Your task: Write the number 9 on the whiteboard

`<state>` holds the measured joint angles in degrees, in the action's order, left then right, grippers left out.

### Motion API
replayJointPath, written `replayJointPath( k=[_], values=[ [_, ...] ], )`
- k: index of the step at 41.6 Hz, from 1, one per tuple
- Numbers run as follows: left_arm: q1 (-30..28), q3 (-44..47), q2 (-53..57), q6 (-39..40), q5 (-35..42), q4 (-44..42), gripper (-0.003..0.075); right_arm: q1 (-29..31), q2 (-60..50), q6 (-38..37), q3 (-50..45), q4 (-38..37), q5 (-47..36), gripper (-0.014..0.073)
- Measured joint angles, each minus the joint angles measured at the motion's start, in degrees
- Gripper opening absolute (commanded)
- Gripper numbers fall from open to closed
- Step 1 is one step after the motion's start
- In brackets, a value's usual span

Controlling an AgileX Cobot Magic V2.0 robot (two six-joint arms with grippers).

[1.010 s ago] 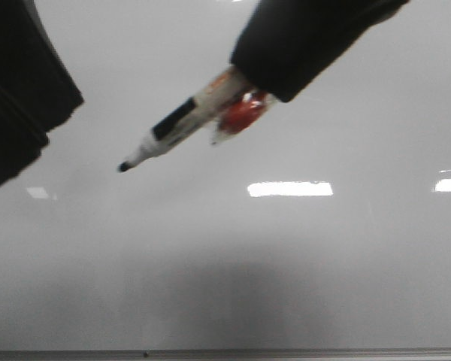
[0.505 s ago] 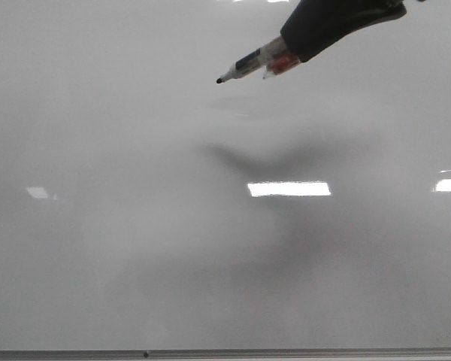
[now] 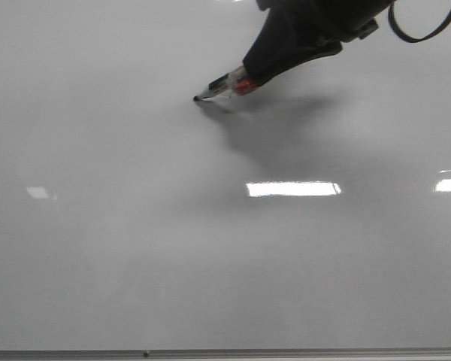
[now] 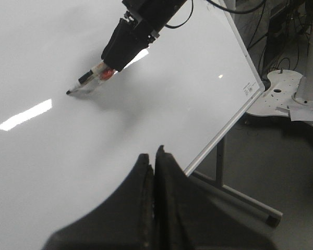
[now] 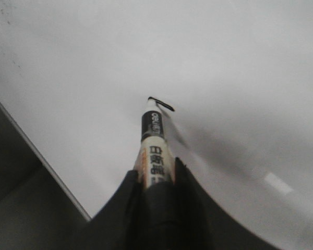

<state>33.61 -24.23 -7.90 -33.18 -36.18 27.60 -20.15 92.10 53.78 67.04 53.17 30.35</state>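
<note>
The left gripper [image 4: 154, 172] hangs nearest, fingers pressed together on nothing, parked off the whiteboard's [image 3: 135, 248] framed edge, probably to leave the surface free for writing. Farther out, the right gripper [image 5: 155, 182] clenches a marker [image 3: 224, 83] by its barrel. The marker's long axis slants down from the gripper to the board, tip toward the robot's left, touching the surface. At the tip lies a short black stroke [image 5: 161, 104], the start of the 9, on the board's far half.

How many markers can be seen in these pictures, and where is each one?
1. The marker is clamped in the right tool, its tip on the whiteboard beside a short black stroke. The left tool is shut and holds none.
</note>
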Motion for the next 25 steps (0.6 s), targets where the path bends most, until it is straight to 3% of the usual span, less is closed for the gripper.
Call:
replayJointPath(
  k=[10,25],
  values=[
    [0.0,0.0,0.1,0.0,0.0,0.1,-0.0019,-2.6,4.6,0.1,-0.2,-0.8,2.6,-0.0061],
    [0.0,0.0,0.1,0.1,0.2,0.2,-0.0019,1.6,-2.4,0.1,-2.4,-2.2,0.3,-0.0061]
  ],
)
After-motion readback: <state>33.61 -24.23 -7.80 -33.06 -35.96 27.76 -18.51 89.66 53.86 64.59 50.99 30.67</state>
